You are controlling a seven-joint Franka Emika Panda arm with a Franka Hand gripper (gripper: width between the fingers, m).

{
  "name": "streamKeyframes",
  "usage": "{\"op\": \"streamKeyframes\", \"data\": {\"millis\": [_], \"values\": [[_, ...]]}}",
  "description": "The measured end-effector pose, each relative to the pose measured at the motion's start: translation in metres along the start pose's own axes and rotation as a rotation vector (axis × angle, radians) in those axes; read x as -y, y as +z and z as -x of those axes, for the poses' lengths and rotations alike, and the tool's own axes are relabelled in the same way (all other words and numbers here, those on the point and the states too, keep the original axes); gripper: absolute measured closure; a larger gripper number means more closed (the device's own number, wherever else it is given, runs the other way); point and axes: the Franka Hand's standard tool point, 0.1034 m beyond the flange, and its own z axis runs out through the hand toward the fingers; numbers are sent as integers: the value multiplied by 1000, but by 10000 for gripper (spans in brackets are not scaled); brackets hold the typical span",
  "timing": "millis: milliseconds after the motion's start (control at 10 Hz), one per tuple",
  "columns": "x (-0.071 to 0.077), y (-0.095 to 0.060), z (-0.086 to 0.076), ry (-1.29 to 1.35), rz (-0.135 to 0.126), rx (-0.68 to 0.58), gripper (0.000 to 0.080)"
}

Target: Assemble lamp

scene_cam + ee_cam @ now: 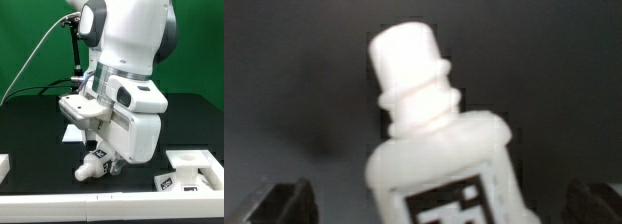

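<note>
Tagged white lamp bulb (434, 150) on black table (40, 190), between the tool's (438, 205) wide-apart fingers (283, 203).

The white bulb (90, 169) lies tilted near the desk's front edge, its threaded neck (416, 80) bare. The blocky, tagged base (195, 172) sits by the front corner, on the exterior view's right.

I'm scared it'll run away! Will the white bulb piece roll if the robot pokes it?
Probably a little: the bulb lies on its side on the table, and its ridged neck looks round. It seems stiff plastic, so it likely won't bend. It looks small, maybe light enough to skid.
</note>
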Motion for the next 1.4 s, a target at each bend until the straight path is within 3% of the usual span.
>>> {"op": "streamKeyframes", "data": {"millis": [300, 400, 600, 900, 1100, 1300, 1400], "values": [[4, 4, 3, 8, -7, -3, 101], [4, 5, 3, 8, -8, -3, 196], [4, 4, 3, 9, -7, -3, 462], [7, 5, 9, -21, -18, -9, 462], [17, 3, 38, 34, -22, -19, 462], [39, -5, 72, 223, 9, -27, 461], [51, -8, 80, 361, 13, -30, 461]]}}
